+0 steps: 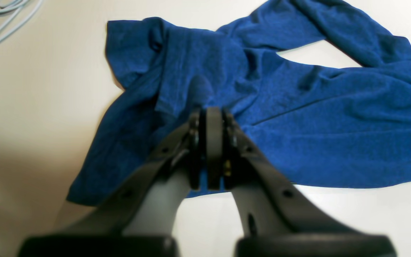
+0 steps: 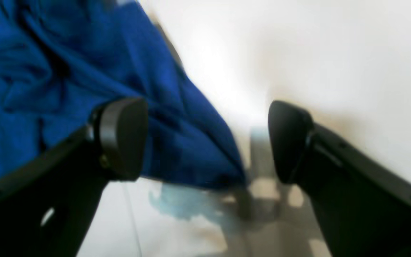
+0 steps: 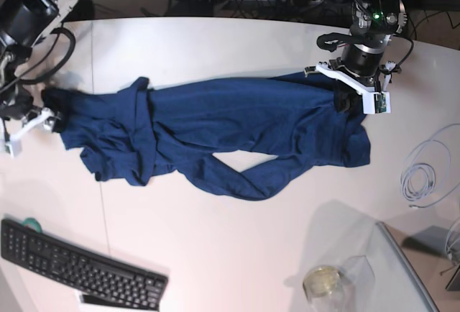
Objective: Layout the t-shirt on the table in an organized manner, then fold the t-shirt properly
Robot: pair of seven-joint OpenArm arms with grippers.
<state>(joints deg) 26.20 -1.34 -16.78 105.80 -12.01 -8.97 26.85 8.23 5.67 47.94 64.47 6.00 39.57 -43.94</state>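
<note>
Two grippers in our view, the dark navy long-sleeved knit t-shirt (image 3: 215,129) stretched across the middle of the smooth white table (image 3: 237,240), left gripper (image 1: 211,117) pinched tight over its fabric, right gripper (image 2: 205,142) spread wide at a cloth edge.

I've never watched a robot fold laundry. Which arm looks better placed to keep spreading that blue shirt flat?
Probably the left: the left gripper is shut over the t-shirt, while the right gripper stands open at the shirt's other end, holding nothing.

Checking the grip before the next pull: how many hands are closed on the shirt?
1: the left hand pinches the t-shirt; the right hand is open beside it.
</note>
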